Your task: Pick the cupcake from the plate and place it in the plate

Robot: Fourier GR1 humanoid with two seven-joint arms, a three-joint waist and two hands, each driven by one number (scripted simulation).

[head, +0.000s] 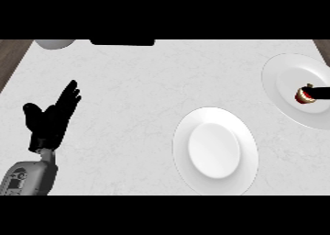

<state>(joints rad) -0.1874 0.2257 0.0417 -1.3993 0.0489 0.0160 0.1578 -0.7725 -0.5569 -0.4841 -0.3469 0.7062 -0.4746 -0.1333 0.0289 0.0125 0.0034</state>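
Observation:
The cupcake (304, 96), small with a red and pale case, sits on the far right plate (289, 69), close to the view's right edge. My right hand (325, 93) comes in from that edge as a short black shape that reaches the cupcake's right side; most of the hand is out of view. A second white plate (215, 148) lies at centre right with nothing on it. My left hand (51, 120) rests open at the left, fingers pointing up, far from both plates.
A pale rounded object (55, 43) and a flat black object (122, 42) lie along the counter's far edge. Dark wood shows past the white counter's left (4, 64) and right (329, 46) edges.

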